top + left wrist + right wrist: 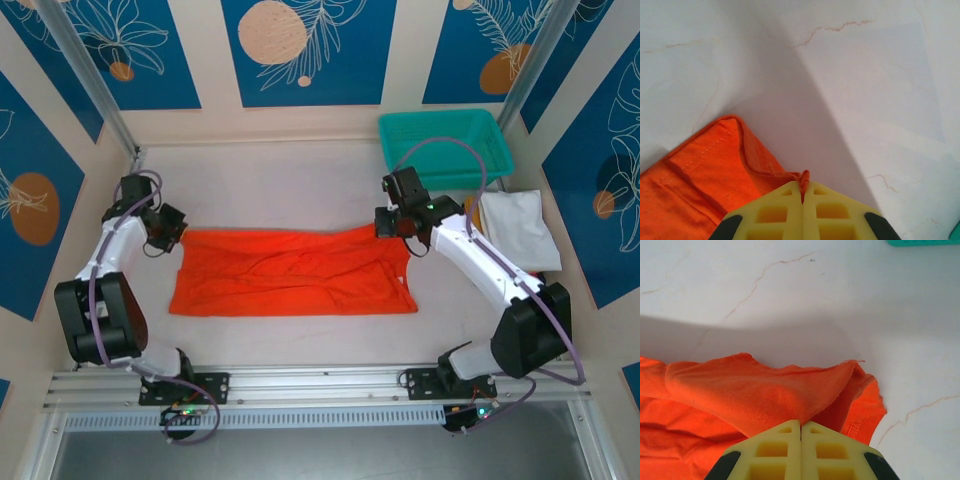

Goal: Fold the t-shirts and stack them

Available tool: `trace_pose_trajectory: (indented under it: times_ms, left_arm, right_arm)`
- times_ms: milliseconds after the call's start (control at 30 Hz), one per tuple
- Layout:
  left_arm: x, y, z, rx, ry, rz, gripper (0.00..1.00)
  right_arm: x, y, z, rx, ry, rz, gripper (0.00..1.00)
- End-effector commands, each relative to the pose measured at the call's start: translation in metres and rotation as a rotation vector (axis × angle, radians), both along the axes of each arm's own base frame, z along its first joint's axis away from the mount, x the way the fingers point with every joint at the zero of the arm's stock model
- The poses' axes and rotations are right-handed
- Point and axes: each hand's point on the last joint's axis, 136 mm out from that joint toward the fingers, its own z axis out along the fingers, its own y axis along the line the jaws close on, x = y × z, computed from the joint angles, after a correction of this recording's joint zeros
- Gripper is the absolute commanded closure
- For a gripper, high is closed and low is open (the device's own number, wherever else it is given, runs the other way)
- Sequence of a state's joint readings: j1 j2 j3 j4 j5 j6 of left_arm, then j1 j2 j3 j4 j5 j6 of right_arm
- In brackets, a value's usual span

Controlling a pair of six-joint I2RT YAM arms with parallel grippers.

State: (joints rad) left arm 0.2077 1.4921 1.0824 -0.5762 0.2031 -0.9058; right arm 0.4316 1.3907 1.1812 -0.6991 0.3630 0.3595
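A bright orange-red t-shirt (pixel 290 275) lies spread across the middle of the table, folded into a wide band. My left gripper (pixel 170 230) is at its far left corner, and in the left wrist view the yellow jaws (pixel 802 187) are shut with a pinch of orange cloth (pixel 695 170) between the tips. At the far right corner my right gripper (pixel 390 222) holds the shirt; the right wrist view has it (pixel 800 424) shut on a lifted flap of the orange fabric (pixel 740 390). A folded stack with a white t-shirt (pixel 515 228) on top rests at the right.
A teal mesh basket (pixel 445 145) stands at the back right, just behind the right arm. The white table top (pixel 280 180) lies bare behind the shirt. Metal frame posts and patterned walls close in the sides.
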Motion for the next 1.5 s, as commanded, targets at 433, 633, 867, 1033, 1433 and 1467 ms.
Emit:
trace_pose_trajectory:
  times_ms: [433,633,867,1033,1433,1467]
  left_arm:
    - [-0.048,0.005,-0.002,-0.010,0.029,-0.017,1.00]
    - [-0.065,0.001,-0.011,-0.020,0.056,-0.027,1.00]
    - [-0.077,-0.002,-0.020,-0.037,0.082,-0.027,1.00]
    - [-0.086,-0.003,-0.016,-0.031,0.087,-0.030,1.00]
    - [-0.118,-0.004,-0.026,-0.005,0.144,-0.033,1.00]
    - [-0.119,-0.005,-0.029,-0.008,0.149,-0.033,1.00]
  right_arm:
    - [-0.060,-0.015,-0.009,0.046,0.067,-0.073,1.00]
    - [-0.081,-0.023,-0.024,0.047,0.117,-0.102,1.00]
    - [-0.098,-0.030,-0.043,0.046,0.172,-0.136,1.00]
    - [-0.105,-0.035,-0.057,0.029,0.205,-0.156,1.00]
    - [-0.108,-0.034,-0.081,0.026,0.254,-0.158,1.00]
    - [-0.108,-0.033,-0.084,0.028,0.261,-0.157,1.00]
